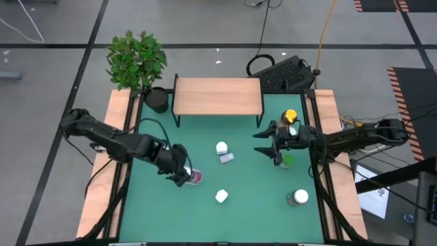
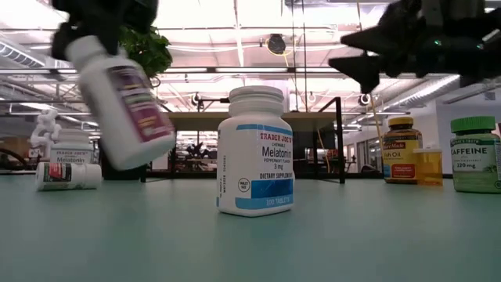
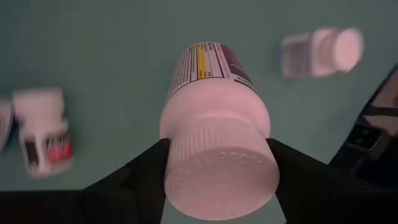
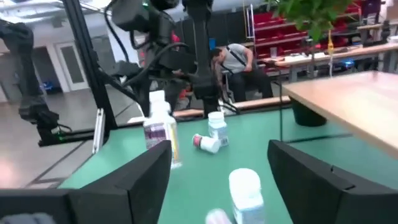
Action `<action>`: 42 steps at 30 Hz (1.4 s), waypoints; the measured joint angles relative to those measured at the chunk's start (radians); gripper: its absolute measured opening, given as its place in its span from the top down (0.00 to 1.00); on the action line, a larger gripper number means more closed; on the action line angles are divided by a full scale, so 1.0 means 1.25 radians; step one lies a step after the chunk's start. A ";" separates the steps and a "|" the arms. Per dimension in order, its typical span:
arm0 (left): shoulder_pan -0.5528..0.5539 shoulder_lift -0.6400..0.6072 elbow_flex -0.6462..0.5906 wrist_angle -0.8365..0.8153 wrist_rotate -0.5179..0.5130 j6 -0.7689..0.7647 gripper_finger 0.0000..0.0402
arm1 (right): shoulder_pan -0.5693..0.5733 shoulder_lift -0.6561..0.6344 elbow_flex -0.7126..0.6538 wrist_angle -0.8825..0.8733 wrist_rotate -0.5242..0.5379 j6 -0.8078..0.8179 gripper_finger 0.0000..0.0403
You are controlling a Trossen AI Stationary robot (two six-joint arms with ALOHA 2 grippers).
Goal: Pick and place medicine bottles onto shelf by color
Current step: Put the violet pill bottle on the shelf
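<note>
The left gripper squeezes a white plastic pill bottle with a purple label, lifted and tilted at the low view's upper left. The right gripper, right of centre in the high view, hangs wide open. The light wooden shelf with black legs sits top centre.

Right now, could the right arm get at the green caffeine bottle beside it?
Probably yes: the right gripper hangs open next to the green caffeine bottle, and nothing stands between them.

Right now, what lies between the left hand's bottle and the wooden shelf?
In the high view, only bare green tabletop separates the purple-labelled white bottle in the left hand from the light wood shelf.
</note>
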 joint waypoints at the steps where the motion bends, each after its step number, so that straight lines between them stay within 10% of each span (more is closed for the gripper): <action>1: 0.012 0.000 0.000 0.016 0.000 0.028 0.41 | 0.000 0.017 0.016 -0.006 -0.016 0.000 0.31; 13: 0.073 0.000 0.000 0.220 -0.107 0.542 0.40 | 0.000 0.193 0.314 -0.315 -0.247 -0.036 0.22; 21: 0.074 0.000 0.000 0.353 -0.173 0.751 0.39 | 0.000 0.302 0.388 -0.323 -0.259 -0.051 0.22; 42: 0.098 0.054 0.001 0.465 -0.212 0.891 0.39 | 0.004 0.484 0.512 -0.355 -0.248 -0.032 0.22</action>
